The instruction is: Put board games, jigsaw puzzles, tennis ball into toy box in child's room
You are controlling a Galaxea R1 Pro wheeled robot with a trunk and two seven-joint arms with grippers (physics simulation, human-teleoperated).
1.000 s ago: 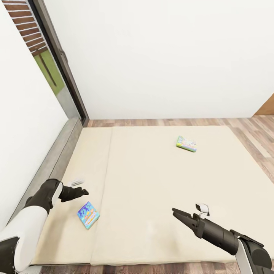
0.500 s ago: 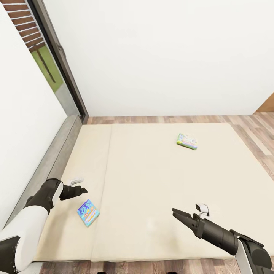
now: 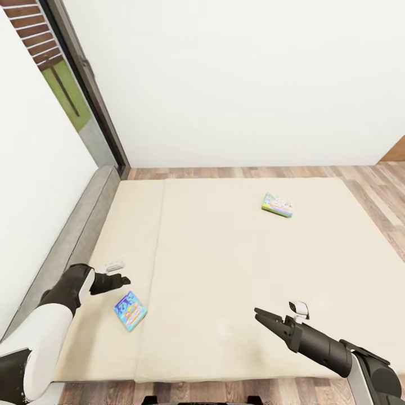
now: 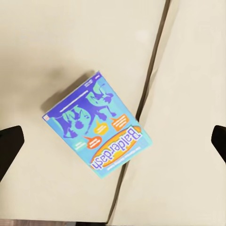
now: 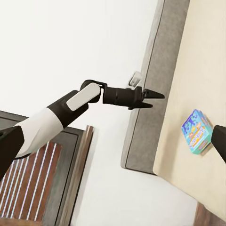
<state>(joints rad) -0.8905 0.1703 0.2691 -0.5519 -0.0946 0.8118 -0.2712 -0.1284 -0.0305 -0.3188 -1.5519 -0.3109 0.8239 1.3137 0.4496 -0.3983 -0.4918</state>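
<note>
Two board games lie on the beige bed (image 3: 225, 264). The blue one (image 3: 130, 310) lies near the front left corner, close to the seam in the mattress; its lid reads Balderdash (image 4: 99, 125). The pale green-edged one (image 3: 277, 205) rests far off toward the back right. My left gripper (image 3: 121, 279) hovers open just above the blue box, which lies between its spread fingertips (image 4: 10, 143). My right gripper (image 3: 260, 315) hangs open over bare mattress at the front right. From there I see the left gripper (image 5: 153, 99) and the blue box (image 5: 197, 132).
A low grey headboard (image 3: 67, 242) runs along the bed's left side against a white wall. A dark-framed window (image 3: 84, 95) stands at the back left. Wood floor (image 3: 371, 185) borders the bed at the back, right and front. A brown furniture corner (image 3: 396, 151) shows at the right edge.
The whole picture has shifted: the bed and both games sit a little higher and more floor shows at the front, so the camera moved. Both arms hold the same pose.
</note>
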